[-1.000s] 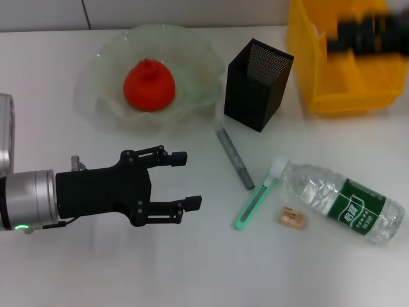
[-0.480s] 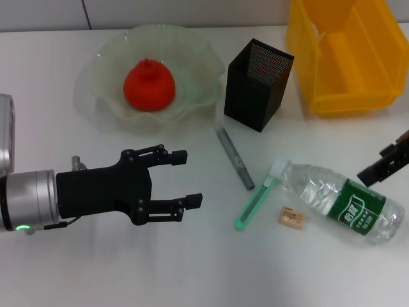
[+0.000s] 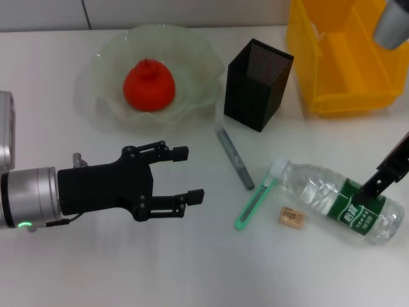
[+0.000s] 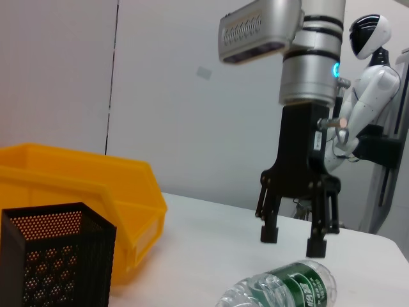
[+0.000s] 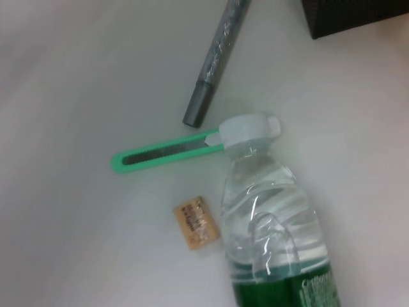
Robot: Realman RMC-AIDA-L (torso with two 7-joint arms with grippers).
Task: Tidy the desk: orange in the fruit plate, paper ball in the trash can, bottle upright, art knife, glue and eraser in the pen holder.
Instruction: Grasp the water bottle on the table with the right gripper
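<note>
Right end effector open just above the lying bottle, eraser and art knife beside, left end effector open, well apart.

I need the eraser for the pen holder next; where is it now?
In the head view the eraser lies on the robot's right, between the green art knife and the fallen bottle, apart from both.

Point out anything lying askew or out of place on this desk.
The bottle lies on its side, its cap against the art knife. Glue and eraser lie loose outside the pen holder.
</note>
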